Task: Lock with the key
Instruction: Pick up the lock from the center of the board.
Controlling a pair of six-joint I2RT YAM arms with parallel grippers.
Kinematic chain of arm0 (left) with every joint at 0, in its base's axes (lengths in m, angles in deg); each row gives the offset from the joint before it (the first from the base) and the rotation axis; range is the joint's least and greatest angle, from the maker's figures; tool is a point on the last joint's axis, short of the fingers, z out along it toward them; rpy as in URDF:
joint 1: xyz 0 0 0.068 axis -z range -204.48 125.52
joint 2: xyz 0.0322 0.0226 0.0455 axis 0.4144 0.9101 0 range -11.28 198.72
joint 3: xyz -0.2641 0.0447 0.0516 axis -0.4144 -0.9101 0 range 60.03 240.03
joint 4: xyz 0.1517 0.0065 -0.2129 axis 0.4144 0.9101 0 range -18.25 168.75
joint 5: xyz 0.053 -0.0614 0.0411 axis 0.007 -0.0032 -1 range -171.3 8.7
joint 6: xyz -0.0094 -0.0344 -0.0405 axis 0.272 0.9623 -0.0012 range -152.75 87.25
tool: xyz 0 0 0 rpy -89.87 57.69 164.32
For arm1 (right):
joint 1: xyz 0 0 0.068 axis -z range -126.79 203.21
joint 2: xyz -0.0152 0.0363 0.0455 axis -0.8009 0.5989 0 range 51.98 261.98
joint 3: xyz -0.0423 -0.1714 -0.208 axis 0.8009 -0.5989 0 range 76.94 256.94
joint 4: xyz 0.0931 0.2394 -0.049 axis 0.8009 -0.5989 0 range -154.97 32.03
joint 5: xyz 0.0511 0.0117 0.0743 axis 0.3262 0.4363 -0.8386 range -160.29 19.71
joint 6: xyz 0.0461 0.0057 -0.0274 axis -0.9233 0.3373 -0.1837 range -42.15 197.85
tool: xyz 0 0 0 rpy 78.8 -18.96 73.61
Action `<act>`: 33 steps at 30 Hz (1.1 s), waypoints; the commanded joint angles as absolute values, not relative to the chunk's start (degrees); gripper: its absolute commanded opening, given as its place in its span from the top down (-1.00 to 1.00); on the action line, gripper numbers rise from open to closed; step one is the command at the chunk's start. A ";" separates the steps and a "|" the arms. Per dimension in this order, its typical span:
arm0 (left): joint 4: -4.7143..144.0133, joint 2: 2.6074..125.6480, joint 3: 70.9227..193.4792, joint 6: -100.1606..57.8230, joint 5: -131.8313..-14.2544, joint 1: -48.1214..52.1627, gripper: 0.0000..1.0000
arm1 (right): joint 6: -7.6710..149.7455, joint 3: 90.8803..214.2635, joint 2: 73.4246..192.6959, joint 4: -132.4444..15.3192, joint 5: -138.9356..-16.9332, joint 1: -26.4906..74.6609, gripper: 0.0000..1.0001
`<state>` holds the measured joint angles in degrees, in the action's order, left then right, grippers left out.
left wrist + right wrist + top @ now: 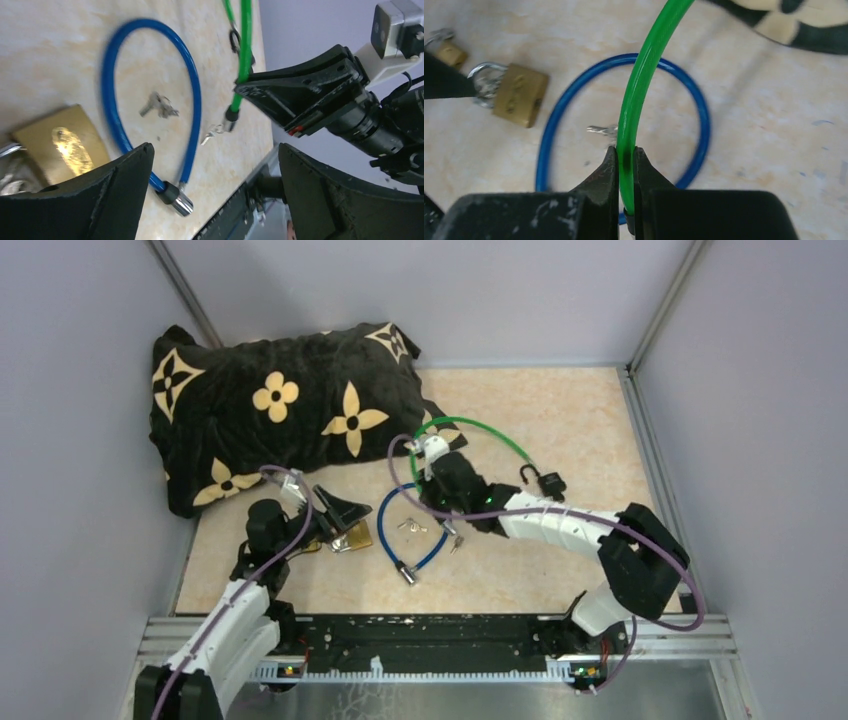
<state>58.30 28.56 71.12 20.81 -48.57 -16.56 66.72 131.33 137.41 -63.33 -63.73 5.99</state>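
A green cable lock (490,430) arches over the table toward a black padlock. My right gripper (428,502) is shut on the cable's other end (644,65); the fingers pinch it just above its black tip, with a small key (215,132) beside it. Below lies a blue cable lock (385,530) in a loop, seen in the right wrist view (701,115). A bunch of keys (410,527) lies inside the loop. My left gripper (345,515) is open and empty over a brass padlock (358,538).
A black pillow with cream flowers (280,405) fills the back left. A second small brass padlock (449,50) lies beside the larger one (519,95). The blue cable's metal end (177,197) lies near the table's front edge. Grey walls enclose the table.
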 commanded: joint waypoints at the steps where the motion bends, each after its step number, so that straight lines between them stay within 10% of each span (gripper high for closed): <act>1: 47.32 33.08 71.34 23.31 -47.01 -11.87 -0.97 | 64.36 128.16 136.65 -43.68 -60.16 -3.34 1.00; 9: 49.63 36.07 71.04 26.06 -54.85 -10.68 -0.86 | 66.71 129.02 140.66 -35.69 -68.95 -12.43 1.00; 13: 49.73 34.35 70.95 24.32 -55.88 -10.68 0.05 | 69.68 130.31 141.14 -37.66 -70.11 -12.88 1.00; 21: 47.02 32.26 68.59 22.36 -54.33 -10.68 1.00 | 73.67 131.31 139.31 -40.94 -78.12 -12.77 1.00; 25: 42.34 30.37 68.07 16.69 -49.67 -10.77 1.00 | 73.72 133.27 135.46 -48.70 -79.20 -9.15 -0.20; 29: 35.11 28.52 68.78 6.34 -42.01 -10.77 1.00 | 71.08 126.30 126.61 -48.42 -75.39 2.91 -0.62; 33: 33.48 27.79 68.79 4.00 -39.11 -11.02 1.00 | 70.36 121.56 126.77 -46.01 -76.64 13.68 -0.65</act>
